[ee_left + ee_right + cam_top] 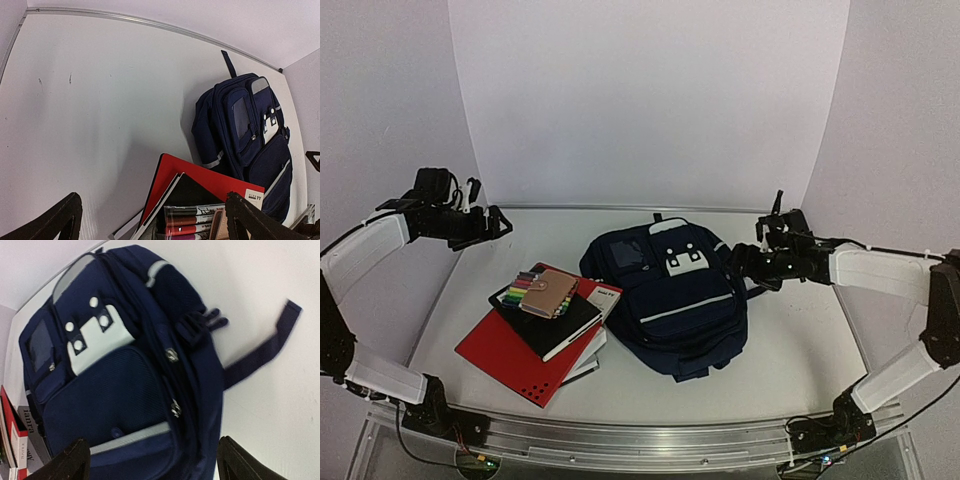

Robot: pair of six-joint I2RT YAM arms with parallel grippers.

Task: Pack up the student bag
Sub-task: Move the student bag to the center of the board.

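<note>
The student bag, dark navy with white buckles, lies flat on its back in the middle of the table, zipped shut. My right gripper hovers at the bag's right side. In the right wrist view the right gripper is open, its fingers straddling the bag near a zipper pull, with nothing gripped. My left gripper is raised at the far left, away from the bag. In its wrist view the left gripper is open and empty, above the stack of books.
Left of the bag lies a stack: red folder, black notebook, marker pack and tan case. A white book pokes out beside the bag. A loose bag strap trails on the table to the right.
</note>
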